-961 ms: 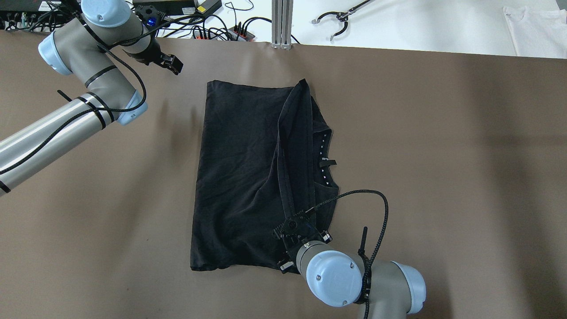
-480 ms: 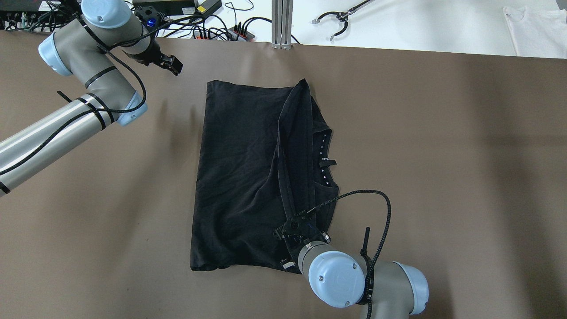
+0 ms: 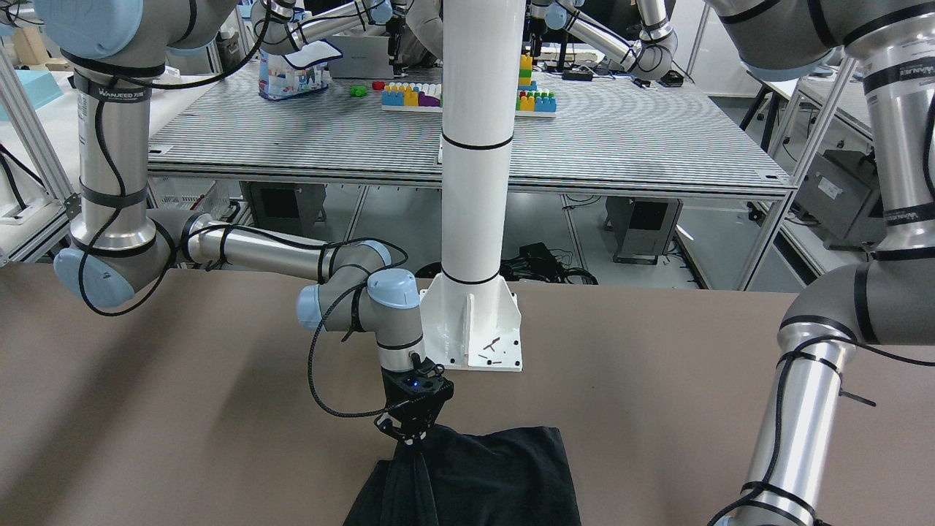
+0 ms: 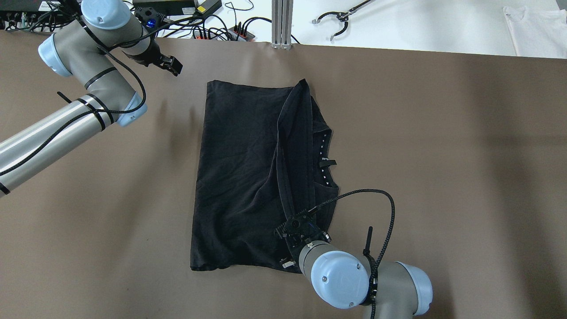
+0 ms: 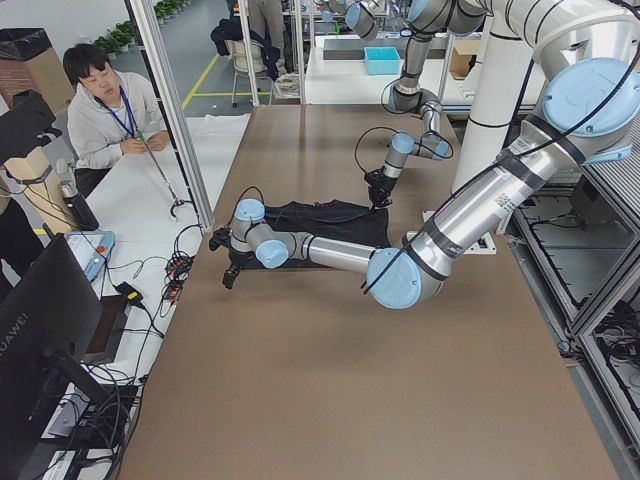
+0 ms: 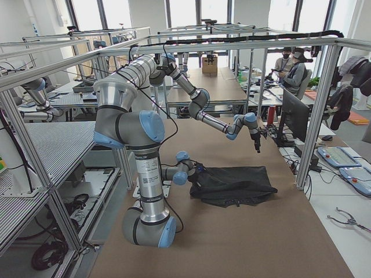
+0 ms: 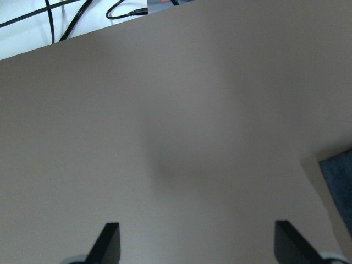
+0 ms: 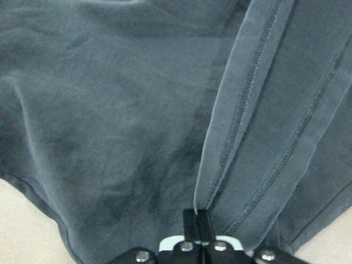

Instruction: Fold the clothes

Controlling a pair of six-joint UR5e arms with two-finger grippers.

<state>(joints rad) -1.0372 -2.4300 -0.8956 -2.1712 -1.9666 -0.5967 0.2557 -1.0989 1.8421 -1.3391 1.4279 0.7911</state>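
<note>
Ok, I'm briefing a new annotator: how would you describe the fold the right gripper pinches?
On the brown table lies one black garment. A narrow band crosses it from the far edge to the right gripper, shut on its near end. Stitch lines along it set it apart from the plain cloth alongside.

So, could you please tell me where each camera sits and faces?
Front-facing: across the table, facing the robot; the right gripper pinching the cloth.
Overhead: above the table, looking down; both arms; left gripper off cloth.
Exterior left: table's left end, looking along it; left arm nearest.
Exterior right: table's right end; right arm nearest.
Left wrist: down at the table; open fingertips.
Right wrist: close on the cloth; shut fingertips.
Shared: front-facing and overhead show the pinch.
</note>
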